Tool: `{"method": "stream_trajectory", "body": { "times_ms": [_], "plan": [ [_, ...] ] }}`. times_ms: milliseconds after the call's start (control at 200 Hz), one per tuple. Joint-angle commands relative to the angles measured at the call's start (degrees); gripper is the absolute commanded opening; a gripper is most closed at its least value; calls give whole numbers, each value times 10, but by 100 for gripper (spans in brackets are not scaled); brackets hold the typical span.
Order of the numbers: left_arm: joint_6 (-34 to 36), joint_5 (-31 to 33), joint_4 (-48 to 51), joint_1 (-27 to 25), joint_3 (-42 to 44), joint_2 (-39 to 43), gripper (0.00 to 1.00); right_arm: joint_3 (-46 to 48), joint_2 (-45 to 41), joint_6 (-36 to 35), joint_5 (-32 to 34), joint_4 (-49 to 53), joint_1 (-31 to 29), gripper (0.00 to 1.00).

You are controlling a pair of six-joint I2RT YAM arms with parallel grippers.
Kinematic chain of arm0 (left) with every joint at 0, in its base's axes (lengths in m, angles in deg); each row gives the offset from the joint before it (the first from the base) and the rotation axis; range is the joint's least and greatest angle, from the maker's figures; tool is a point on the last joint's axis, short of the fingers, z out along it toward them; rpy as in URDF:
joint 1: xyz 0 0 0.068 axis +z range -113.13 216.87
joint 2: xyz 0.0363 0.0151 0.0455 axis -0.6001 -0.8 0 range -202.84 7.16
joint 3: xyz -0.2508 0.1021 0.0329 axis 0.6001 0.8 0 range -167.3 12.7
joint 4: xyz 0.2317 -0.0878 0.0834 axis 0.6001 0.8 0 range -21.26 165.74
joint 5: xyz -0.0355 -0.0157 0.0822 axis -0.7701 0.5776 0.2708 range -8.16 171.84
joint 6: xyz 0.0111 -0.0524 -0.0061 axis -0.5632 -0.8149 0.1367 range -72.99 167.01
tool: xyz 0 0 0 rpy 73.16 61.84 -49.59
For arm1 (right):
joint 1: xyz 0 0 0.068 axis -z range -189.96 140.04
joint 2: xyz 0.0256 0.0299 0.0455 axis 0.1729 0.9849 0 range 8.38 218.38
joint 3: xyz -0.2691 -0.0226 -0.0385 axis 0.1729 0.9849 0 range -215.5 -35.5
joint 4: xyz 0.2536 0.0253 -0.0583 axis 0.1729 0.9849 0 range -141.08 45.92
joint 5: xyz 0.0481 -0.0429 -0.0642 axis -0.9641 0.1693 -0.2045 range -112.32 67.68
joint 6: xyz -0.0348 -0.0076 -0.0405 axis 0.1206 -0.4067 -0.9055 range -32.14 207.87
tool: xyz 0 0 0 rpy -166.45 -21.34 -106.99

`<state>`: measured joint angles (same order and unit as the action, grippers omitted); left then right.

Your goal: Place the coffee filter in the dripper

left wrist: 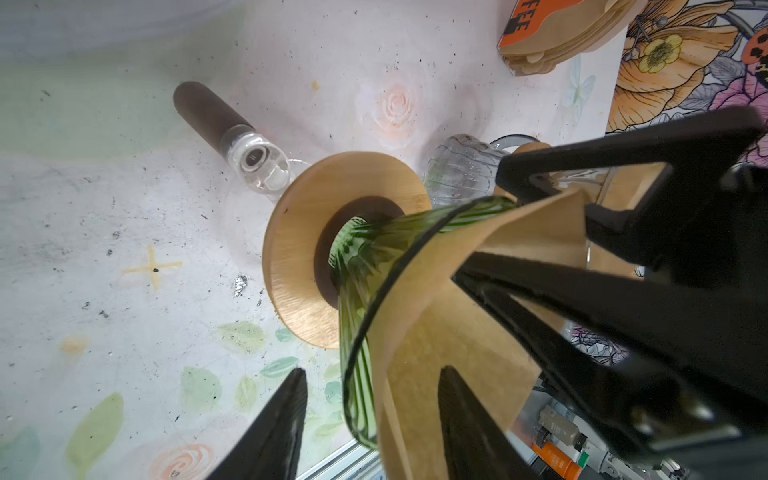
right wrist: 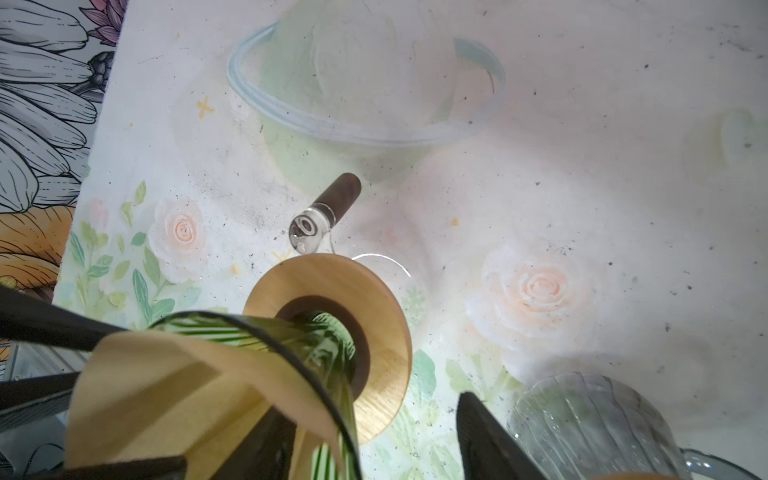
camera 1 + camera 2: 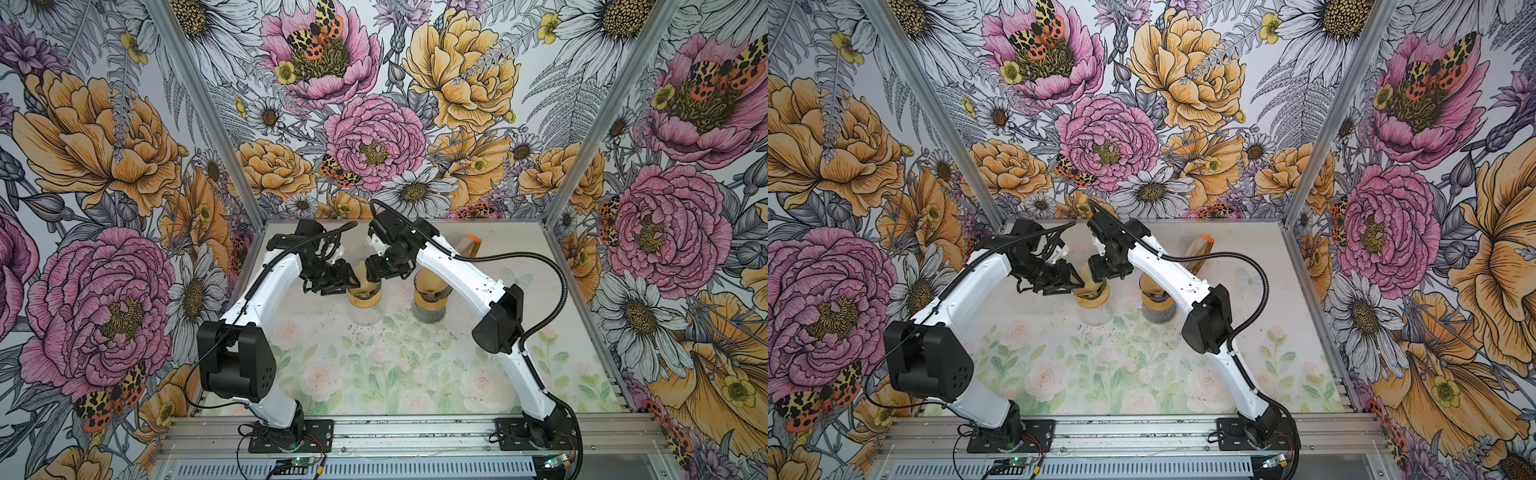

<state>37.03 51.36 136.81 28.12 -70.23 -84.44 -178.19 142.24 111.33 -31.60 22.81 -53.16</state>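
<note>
**Dripper and filter.** We are showing the dripper (image 1: pixel 365 257), a green ribbed glass cone set through a round wooden collar (image 1: pixel 299 232), standing upright toward the back middle of the surface (image 3: pixel 374 374). The coffee filter (image 1: pixel 424 311), plain brown paper, is sitting loosely curled inside the cone, its upper edge rising above the glass rim.

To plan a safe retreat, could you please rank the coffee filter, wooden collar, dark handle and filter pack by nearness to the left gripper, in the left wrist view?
1. coffee filter, at the left gripper's jaws
2. wooden collar, just beyond
3. dark handle, past the collar
4. filter pack, by the wall
</note>
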Motion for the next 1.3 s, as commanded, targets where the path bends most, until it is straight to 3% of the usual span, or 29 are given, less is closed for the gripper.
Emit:
{"method": "stream_trajectory", "body": {
  "times_ms": [0, 635, 991, 1296],
  "plan": [
    [8, 34, 9, -3, 3, 9, 53, 9, -14, -4, 4, -7, 6, 64],
    [8, 94, 20, -1, -34, -33, 50, 37, -9, -17, 45, -6, 12, 64],
    [1, 7, 19, -5, -80, -42, 51, 8, -16, -14, 6, -7, 10, 64],
    [9, 43, 20, -5, -84, -68, 51, -4, -21, -17, -18, -7, 4, 64]
  ]
}}
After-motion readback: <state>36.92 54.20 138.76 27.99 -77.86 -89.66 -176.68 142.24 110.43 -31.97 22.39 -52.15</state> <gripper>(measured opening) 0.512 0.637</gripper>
